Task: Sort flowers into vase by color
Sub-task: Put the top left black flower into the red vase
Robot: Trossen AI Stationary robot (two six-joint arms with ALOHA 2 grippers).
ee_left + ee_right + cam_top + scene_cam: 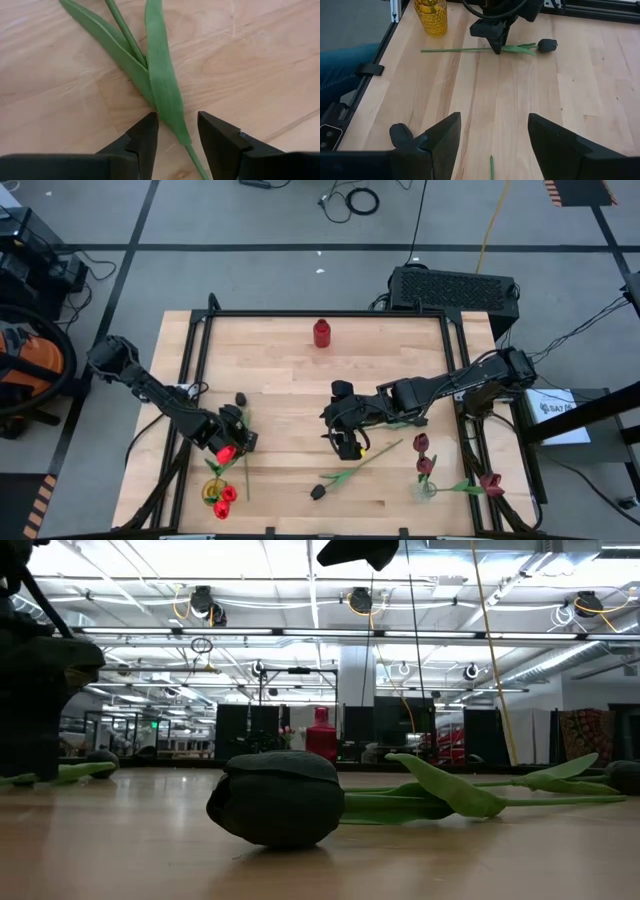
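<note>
**A:** Where is the flower that is being worked on?

**B:** A black-headed artificial tulip with a thin green stem (240, 397) is lying flat on the pale wooden surface (300, 380), at about 8 o'clock from the middle. Its head is pointing toward 12 o'clock and its stem is running toward 6.

**A:** And what is gripping it?

**B:** Nothing is gripping it. The left fingers (145, 142) are standing partly open on either side of the stem and its long leaf (162, 85). There is a gap on each side.

**A:** What is sitting nearby?

**B:** A yellow ribbed glass vase (213, 490) is standing just beyond the stem's end, at 6 o'clock from those fingers, with bright red tulip heads (222, 500) showing in it.

**A:** What about the other arm?

**B:** The right fingers (445, 135) are hanging partly open near the middle of the surface, holding nothing. At 6 o'clock from them a second black tulip (278, 798) is lying on its side, its green leaves stretching toward 2 o'clock.

**A:** Anything farther out?

**B:** At 4 o'clock a clear glass vase (427, 488) is holding dark maroon tulips (422, 446), and another maroon tulip (490, 483) is leaning out of it to the right. A small red bottle-shaped vase (321, 332) is standing at 12 o'clock.
</note>
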